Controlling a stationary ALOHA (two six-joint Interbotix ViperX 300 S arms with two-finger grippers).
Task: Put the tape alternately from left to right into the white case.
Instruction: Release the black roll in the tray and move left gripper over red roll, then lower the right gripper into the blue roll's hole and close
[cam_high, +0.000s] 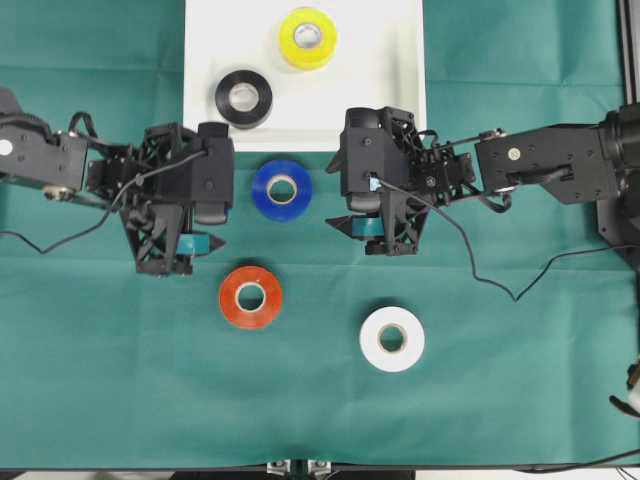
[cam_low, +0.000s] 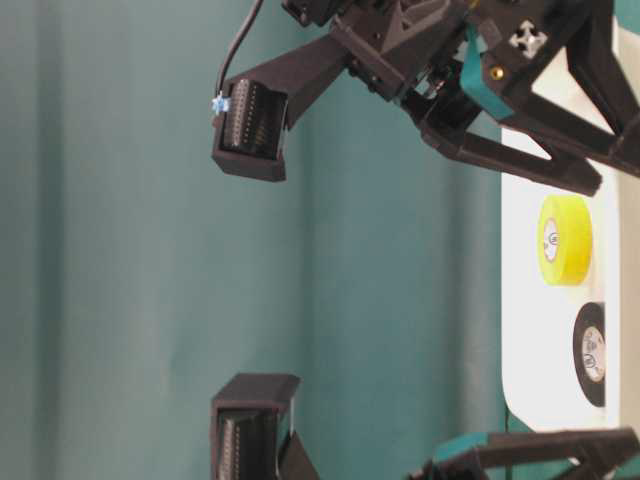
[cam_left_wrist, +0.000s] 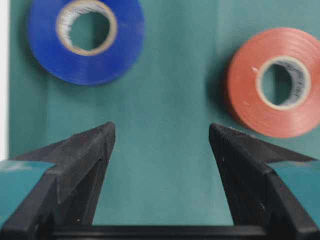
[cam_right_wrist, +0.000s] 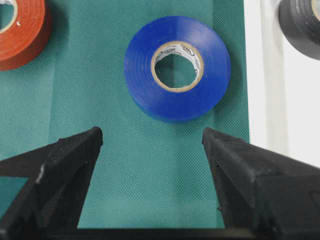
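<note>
Blue tape (cam_high: 282, 189) flat on cloth (cam_high: 500, 350), hole upward, beside white case (cam_high: 400, 60).

Lighting: bright, even, overhead; shadows faint. Glare: flat white plastic tray (cam_high: 400, 60) washed out. Focus: left wrist view soft on glossy blue tape ring (cam_left_wrist: 86, 41); table-level view sharp.

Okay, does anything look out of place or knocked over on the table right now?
Nothing stands out. The yellow roll and black roll lie flat inside the white case, and the blue roll, red-orange roll and white roll lie flat on the green cloth, apart from each other.
</note>
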